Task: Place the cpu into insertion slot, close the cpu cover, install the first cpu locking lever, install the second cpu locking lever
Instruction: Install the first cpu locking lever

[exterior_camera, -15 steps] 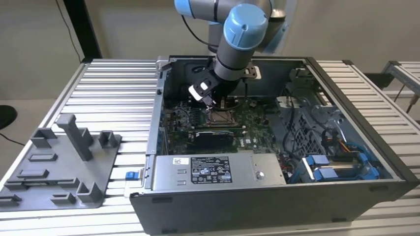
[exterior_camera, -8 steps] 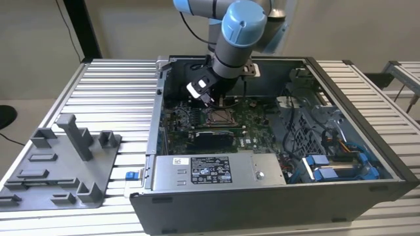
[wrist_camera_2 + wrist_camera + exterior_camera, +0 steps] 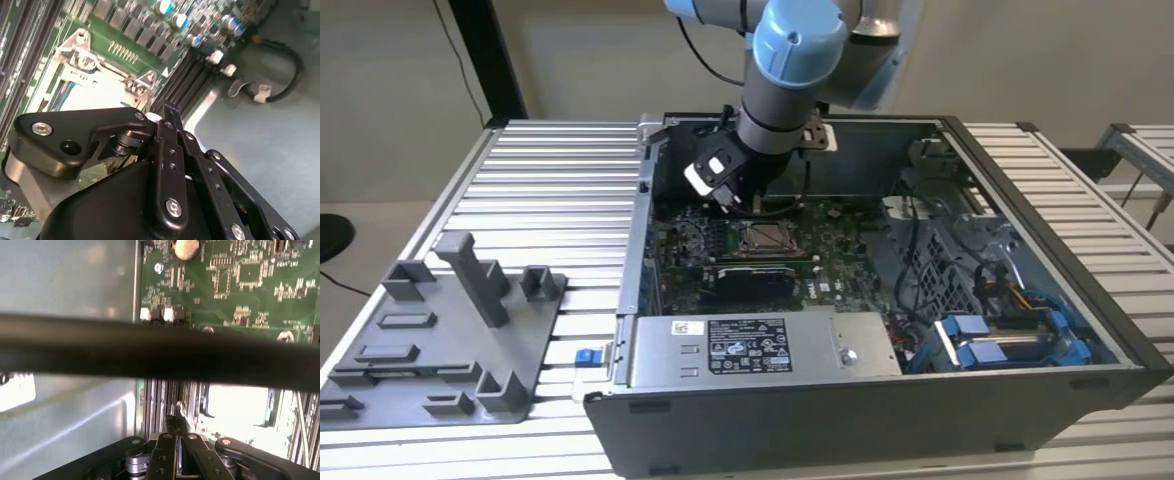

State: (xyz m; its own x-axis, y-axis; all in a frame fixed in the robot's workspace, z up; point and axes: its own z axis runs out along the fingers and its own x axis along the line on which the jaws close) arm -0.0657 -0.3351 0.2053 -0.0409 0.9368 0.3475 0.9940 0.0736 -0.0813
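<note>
claw (image 3: 730, 203): fingers together, at 10 o'clock of insertion slot (image 3: 767, 237) in exterior view; advice: work slow and square, sparing the board.

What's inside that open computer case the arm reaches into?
A green circuit board with the square insertion slot, a grey power-supply box and blue parts. Whatever lies under the box or behind the arm is covered.

The tool (image 3: 726, 203) just beside the insertion slot (image 3: 767, 238)
</note>
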